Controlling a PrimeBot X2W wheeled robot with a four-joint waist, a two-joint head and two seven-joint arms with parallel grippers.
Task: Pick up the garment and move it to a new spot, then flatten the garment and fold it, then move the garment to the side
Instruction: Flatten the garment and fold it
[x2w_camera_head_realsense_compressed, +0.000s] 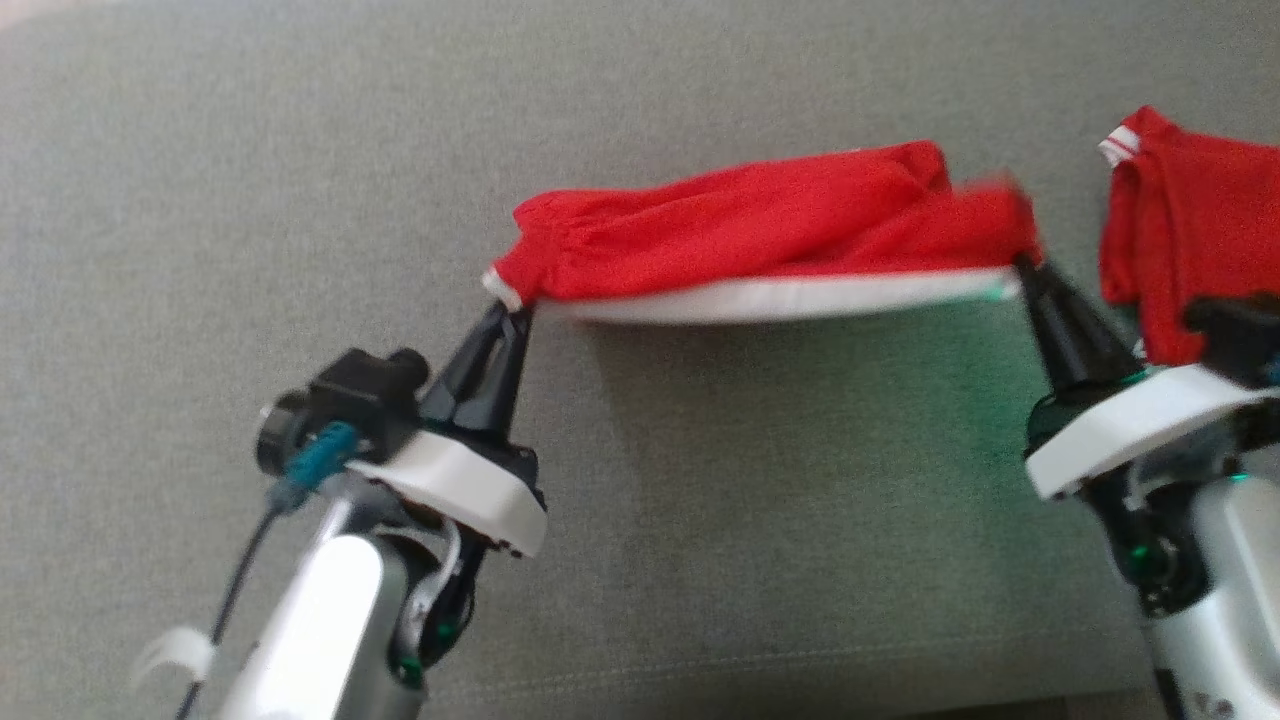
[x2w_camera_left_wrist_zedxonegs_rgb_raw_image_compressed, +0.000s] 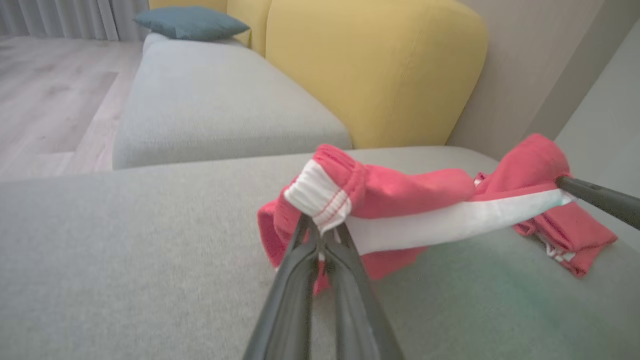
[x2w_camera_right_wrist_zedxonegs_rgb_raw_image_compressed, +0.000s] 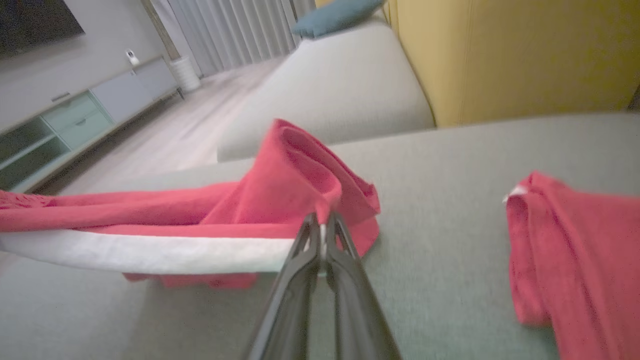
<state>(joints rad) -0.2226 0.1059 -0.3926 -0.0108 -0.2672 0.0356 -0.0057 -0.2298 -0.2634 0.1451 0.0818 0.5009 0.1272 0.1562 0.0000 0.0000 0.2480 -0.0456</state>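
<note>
Left gripper (x2w_camera_head_realsense_compressed: 508, 315): jaws pinched together on the ribbed white cuff end of the garment (x2w_camera_head_realsense_compressed: 760, 225). Right gripper (x2w_camera_head_realsense_compressed: 1026, 270): jaws clamped on the other end of the same white band (x2w_camera_right_wrist_zedxonegs_rgb_raw_image_compressed: 150, 252). The band runs taut between the two, clear of the grey sofa seat (x2w_camera_head_realsense_compressed: 300, 200), while the red bulk hangs bunched behind and below it; the lowest folds look like they brush the seat. My read: a two-point hold along one edge, so the cloth can be carried and then laid out flat without twisting. That makes this the pick-and-move step; flattening and folding are not yet done. A second red piece (x2w_camera_head_realsense_compressed: 1190, 230) lies just beside the right arm, apart from the held one, and there is a snag risk if the right side swings that way. Further back are the yellow backrest (x2w_camera_left_wrist_zedxonegs_rgb_raw_image_compressed: 380, 70), the blue pillow (x2w_camera_left_wrist_zedxonegs_rgb_raw_image_compressed: 190, 22) and the wood floor (x2w_camera_left_wrist_zedxonegs_rgb_raw_image_compressed: 45, 95).
</note>
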